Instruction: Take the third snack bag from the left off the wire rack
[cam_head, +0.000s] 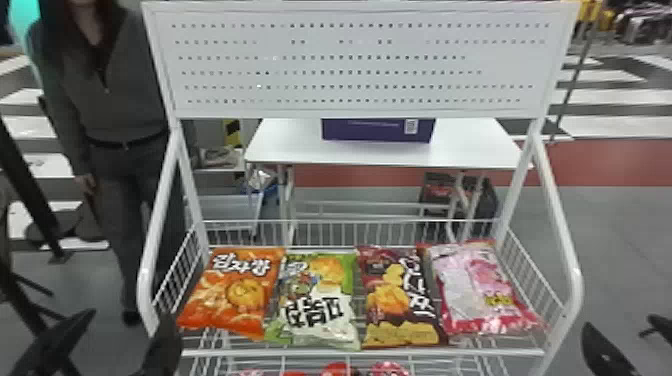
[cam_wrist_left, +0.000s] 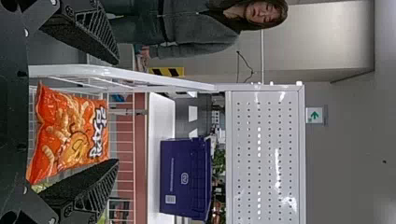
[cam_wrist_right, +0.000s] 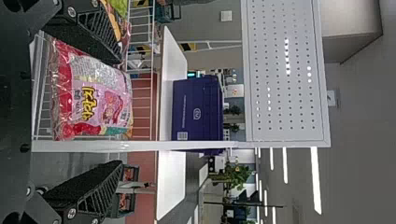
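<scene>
**Display shelf before the pick.** Four snack bags lie flat and face up, side by side, on the upper shelf of a white wire rack (cam_head: 300, 353), presumably so each can be told apart from above. From the left they are an orange bag (cam_head: 232, 292), a green-and-white bag (cam_head: 315, 300), the dark red bag (cam_head: 400, 297) that is third from the left, and a pink bag (cam_head: 477, 290). The dark red bag sits between the green-and-white and pink ones, its long edges meeting both; which edge overlaps cannot be told. The left gripper (cam_wrist_left: 112, 109) hangs low off the rack's left front corner, facing the orange bag, jaws wide apart and empty. The right gripper (cam_wrist_right: 116, 112) hangs off the right front corner, facing the pink bag, likewise spread and empty. Neither is lined up with the dark red bag, so the approach appears not yet begun. Likely hindrances are the close-packed neighbours, the flat lie that offers little to pinch, and the low wire rail around the shelf. Behind rise a perforated back panel (cam_head: 360, 60) and, farther off, a white table (cam_head: 465, 145) carrying a dark blue box (cam_head: 377, 130).
</scene>
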